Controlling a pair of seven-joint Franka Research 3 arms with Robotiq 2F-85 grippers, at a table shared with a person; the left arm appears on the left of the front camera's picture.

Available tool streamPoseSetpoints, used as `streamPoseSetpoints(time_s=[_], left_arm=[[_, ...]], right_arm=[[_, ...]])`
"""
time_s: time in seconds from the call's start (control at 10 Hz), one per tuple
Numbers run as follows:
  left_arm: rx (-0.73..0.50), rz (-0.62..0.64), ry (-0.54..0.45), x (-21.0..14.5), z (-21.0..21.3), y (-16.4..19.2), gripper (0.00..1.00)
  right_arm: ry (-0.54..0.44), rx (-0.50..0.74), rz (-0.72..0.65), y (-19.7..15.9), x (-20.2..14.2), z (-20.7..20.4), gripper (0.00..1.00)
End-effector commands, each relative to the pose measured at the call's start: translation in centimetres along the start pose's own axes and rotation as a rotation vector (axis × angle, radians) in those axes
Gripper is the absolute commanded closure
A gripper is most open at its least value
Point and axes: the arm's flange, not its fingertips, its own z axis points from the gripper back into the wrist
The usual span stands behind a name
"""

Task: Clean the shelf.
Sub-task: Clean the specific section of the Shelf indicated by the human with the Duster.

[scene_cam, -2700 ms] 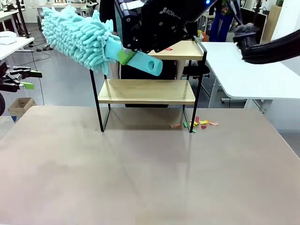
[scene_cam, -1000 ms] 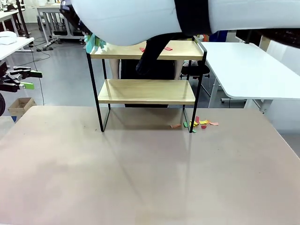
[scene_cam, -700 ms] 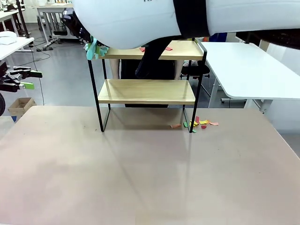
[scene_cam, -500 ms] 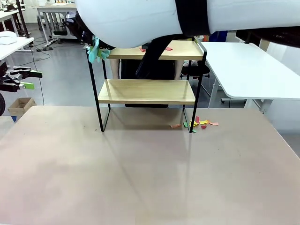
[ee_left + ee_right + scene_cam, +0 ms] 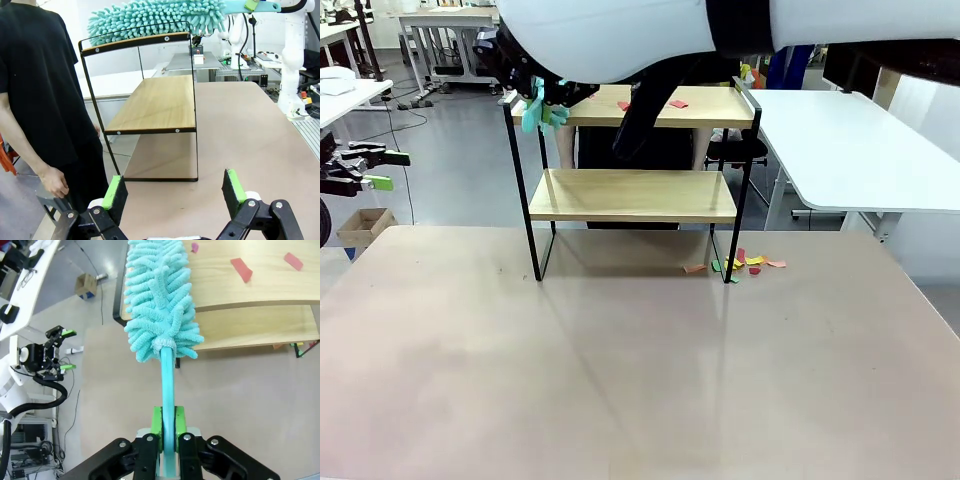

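**Entry 1: hidden or unclear (front view).**
- The left gripper (image 5: 390,170) is small at the far left edge, off the table (image 5: 620,380). Its jaws are open there.
- Of the duster (image 5: 542,108), a few teal strands hang at the upper left corner of the shelf (image 5: 632,195). The rest is behind the right arm (image 5: 620,35).
- The arm's white casing covers the top of the view and cuts off the left part of the top board.
- A dark shape sits behind the shelf's middle; it is a person's black clothing.

**Entry 2: what each view adds.**
- Left wrist view:
  - A person (image 5: 40,85) in a black top stands at the left, just beside the shelf, one hand (image 5: 52,181) hanging low.
  - The left gripper's green pads stand wide apart with nothing between them.
  - The shelf is seen end-on, with the whole duster head along its top rail.
- Right wrist view:
  - The right gripper (image 5: 168,421) is clamped on the duster's flat handle.
  - Three red and pink paper scraps (image 5: 241,269) lie on the top board, to the right of the head and apart from it.
- Front view: more coloured scraps lie on the table around the shelf's right foot, and a white table (image 5: 860,150) stands further right.

**Entry 3: position and axis.**
- The shelf stands upright at the far middle of the table, its boards running left to right.
- The duster lies crosswise to the boards, over the left end of the top one. Its head points towards the person's side and its handle back towards the robot.
- The fibres reach the board's edge; how firmly they press cannot be told.
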Motion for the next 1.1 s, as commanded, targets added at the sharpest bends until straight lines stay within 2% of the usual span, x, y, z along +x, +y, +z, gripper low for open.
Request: streamPoseSetpoints(time_s=[0.0,1.0], left_arm=[[0.001,-0.001,0.001,0.2,0.0,-0.2,0.00],[0.001,-0.001,0.001,0.2,0.0,-0.2,0.00]], right_arm=[[-0.005,-0.041,-0.071,-1.0,0.6,0.9,0.87],[0.040,-0.241,-0.164,-15.5,-0.3,4.6,0.87]])
